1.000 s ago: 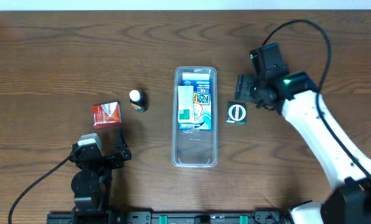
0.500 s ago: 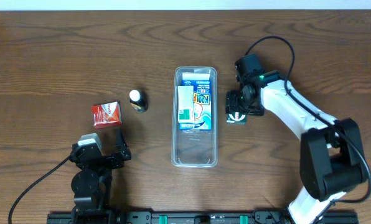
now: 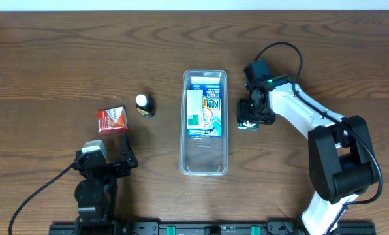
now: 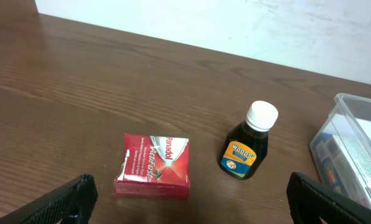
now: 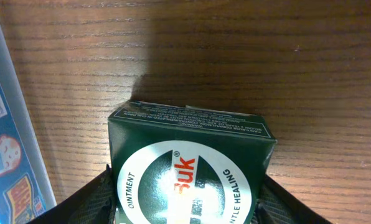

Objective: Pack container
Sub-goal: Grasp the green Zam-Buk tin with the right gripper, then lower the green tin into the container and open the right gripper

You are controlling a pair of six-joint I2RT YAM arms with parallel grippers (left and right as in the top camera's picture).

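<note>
- Bench (image 3: 51, 52): dark wood grain; everything you see sits on it.
- Container (image 3: 205, 160): clear and long, lying flat mid-bench. The half nearer the robot is bare.
- Left fingers (image 4: 67, 199): spread wide and holding nothing, well left of the container's near end.
- Blue box (image 3: 204, 112): lies in the container's far half.
- Red box (image 3: 111, 120): well left of the container.
- Green box (image 5: 185, 155): just right of the container, on the bench. Note the right fingers (image 5: 95, 199) pinching its two sides.
- Bottle (image 3: 144, 106): dark with a white cap, upright, left of the container.
</note>
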